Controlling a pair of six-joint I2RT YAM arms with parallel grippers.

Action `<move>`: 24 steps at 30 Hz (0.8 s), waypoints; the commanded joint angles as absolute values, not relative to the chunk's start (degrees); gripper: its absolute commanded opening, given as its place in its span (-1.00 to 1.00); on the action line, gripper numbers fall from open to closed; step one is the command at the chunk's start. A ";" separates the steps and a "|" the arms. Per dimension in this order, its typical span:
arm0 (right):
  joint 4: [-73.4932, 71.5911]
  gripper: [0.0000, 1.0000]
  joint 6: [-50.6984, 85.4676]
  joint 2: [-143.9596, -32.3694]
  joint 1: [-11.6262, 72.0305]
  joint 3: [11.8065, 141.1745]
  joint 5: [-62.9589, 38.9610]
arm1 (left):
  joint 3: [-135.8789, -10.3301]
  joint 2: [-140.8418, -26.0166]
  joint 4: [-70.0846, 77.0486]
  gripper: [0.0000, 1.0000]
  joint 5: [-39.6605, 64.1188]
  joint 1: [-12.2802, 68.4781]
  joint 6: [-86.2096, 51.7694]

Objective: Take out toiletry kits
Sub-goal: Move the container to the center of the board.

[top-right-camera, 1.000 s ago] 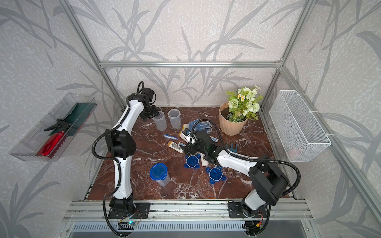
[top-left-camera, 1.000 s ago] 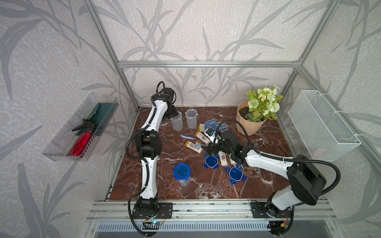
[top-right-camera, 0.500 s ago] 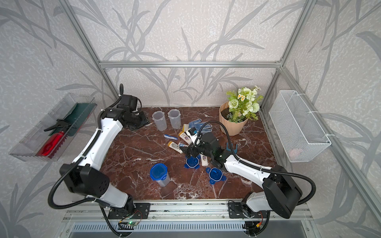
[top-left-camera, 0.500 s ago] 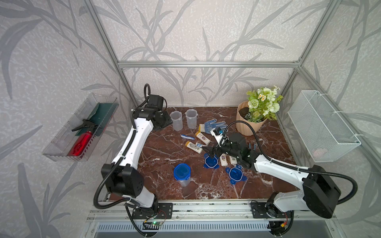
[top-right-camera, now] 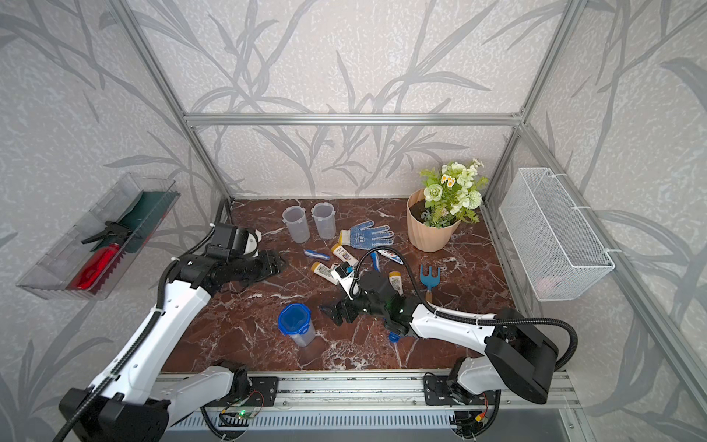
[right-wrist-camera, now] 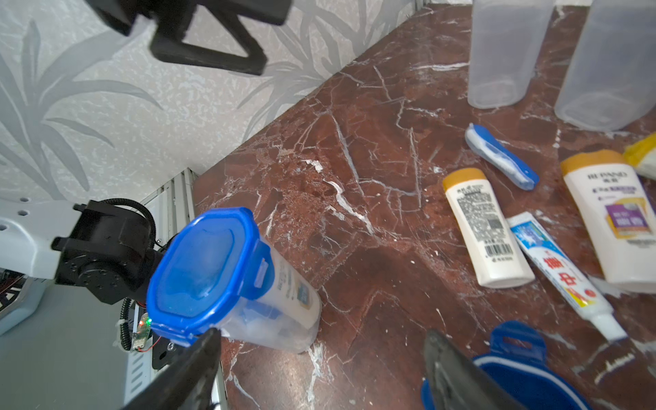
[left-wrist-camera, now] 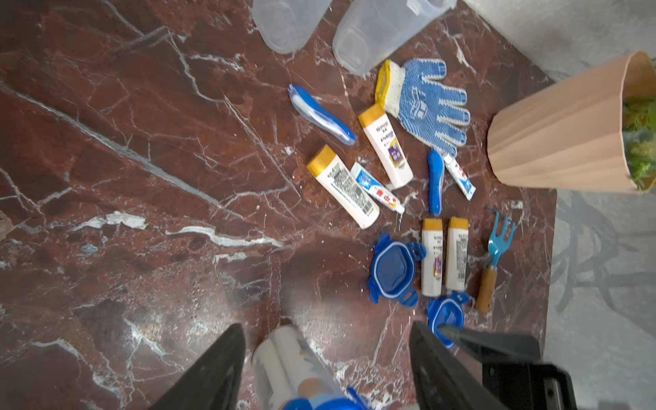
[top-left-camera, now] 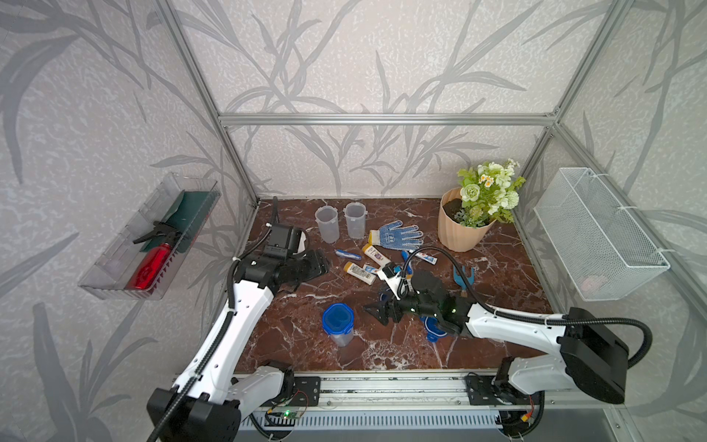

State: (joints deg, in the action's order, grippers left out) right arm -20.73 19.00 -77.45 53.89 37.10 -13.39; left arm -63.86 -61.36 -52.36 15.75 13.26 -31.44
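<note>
progress: reckoning it's sitting roughly two thirds done, two kits are lying out and one is waiting

sealed cup (top-left-camera: 338,323): standing upright near the front, about mid-table, blue lid clipped on, white bottles showing through the wall, so this is the kit that's left

empty cups (top-left-camera: 327,224): two standing side by side at the far edge, left of centre

loose lids (left-wrist-camera: 392,271): two lying flat to the right of the sealed cup

bottles (left-wrist-camera: 342,186): four lying flat around mid-table

toothbrushes (left-wrist-camera: 321,115): two lying among the bottles

toothpaste tubes (left-wrist-camera: 378,188): two lying there, one just beside a bottle

right gripper (top-left-camera: 377,312): hanging just right of the sealed cup, jaws spread, carrying nothing

left gripper (top-left-camera: 319,266): hovering over the left side, apart from the cup, jaws spread and empty too

room: leaf-pattern walls and an aluminium frame (top-left-camera: 382,119) are boxing it in; a clear tray (top-left-camera: 183,191) is hanging on the left wall, a wire basket (top-left-camera: 597,237) on the right

table (top-left-camera: 290,306): red-brown marble, looking dry and hard

extras: a flower pot (top-left-camera: 465,233) is sitting far right, with a glove (top-left-camera: 398,235) and a garden fork (top-left-camera: 463,275) lying near it
</note>
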 commanded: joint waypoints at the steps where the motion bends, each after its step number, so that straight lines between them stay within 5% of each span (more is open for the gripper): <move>1: -20.60 0.76 21.96 -73.75 53.70 33.78 -8.48 | -60.55 -58.69 -57.65 0.54 18.83 15.09 -27.75; 8: -17.25 0.78 21.80 -73.49 53.70 32.06 -3.89 | -56.71 -58.01 -60.64 0.69 16.27 23.55 -26.05; 10: -17.06 0.80 21.80 -74.59 53.69 32.52 -3.87 | -57.55 -59.16 -61.50 0.98 17.30 26.45 -25.20; 15: -16.80 0.82 21.48 -79.15 53.57 34.98 -4.34 | -59.17 -61.77 -64.65 0.98 12.70 34.68 -23.68; 24: -17.48 0.82 20.66 -85.44 53.50 38.75 -6.11 | -61.96 -67.52 -70.39 0.98 7.32 37.42 -22.65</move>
State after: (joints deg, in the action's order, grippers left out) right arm -17.08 21.19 -84.23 53.74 37.12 -5.43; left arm -59.09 -66.92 -65.84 10.87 36.91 -24.43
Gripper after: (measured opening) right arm 0.910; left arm 0.991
